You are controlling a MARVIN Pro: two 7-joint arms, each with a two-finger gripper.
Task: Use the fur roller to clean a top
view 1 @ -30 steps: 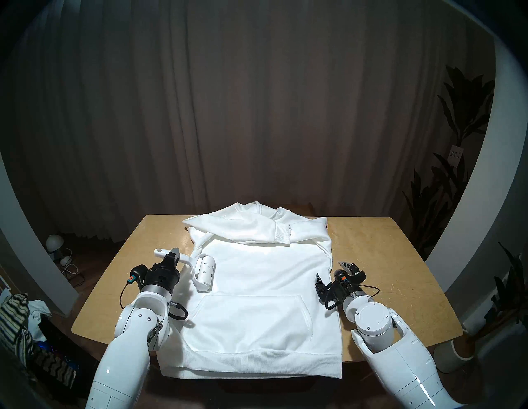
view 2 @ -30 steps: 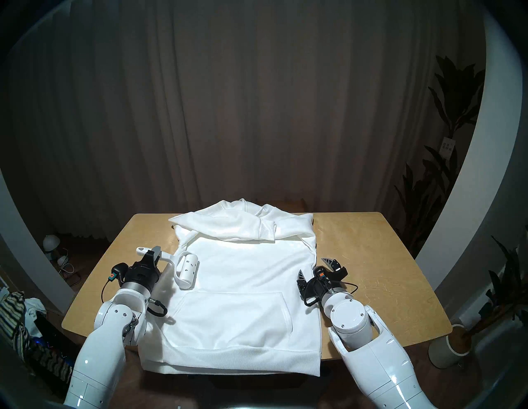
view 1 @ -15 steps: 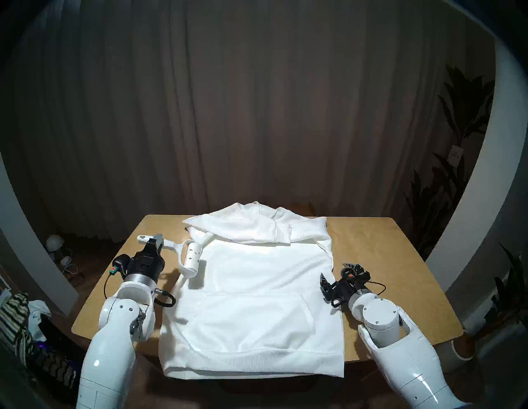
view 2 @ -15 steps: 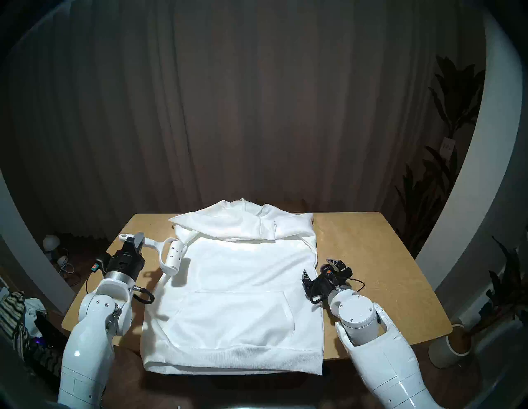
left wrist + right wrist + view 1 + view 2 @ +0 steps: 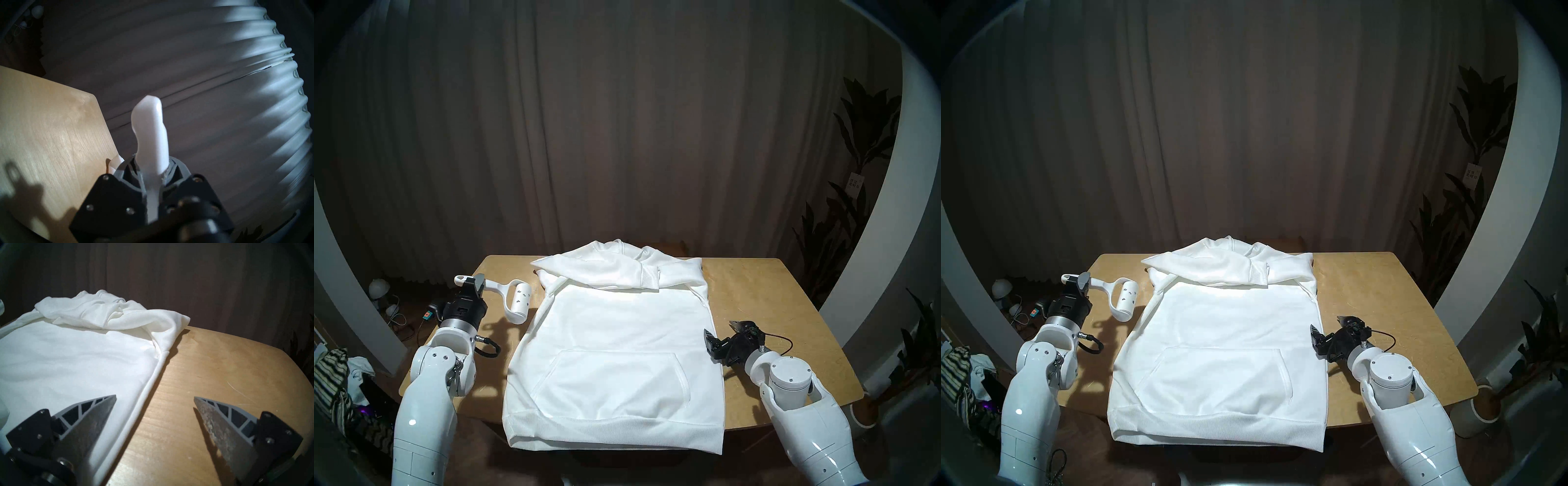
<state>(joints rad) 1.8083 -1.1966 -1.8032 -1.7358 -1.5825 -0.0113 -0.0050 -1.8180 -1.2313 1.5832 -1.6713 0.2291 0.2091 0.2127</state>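
The top (image 5: 616, 346) is lying flat along the tabletop (image 5: 772, 305), hood toward the far edge, hem overhanging the near edge. The left tool (image 5: 479, 284) is clamping the fur roller (image 5: 517, 300) above the left edge, handle pointing left, cylinder running near-to-far, its small dark marks unreadable. The right tool (image 5: 721, 331) is gaping, empty.

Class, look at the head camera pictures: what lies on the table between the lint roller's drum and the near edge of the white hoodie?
Nothing. In the head views only bare wooden table separates the lint roller from the hoodie.
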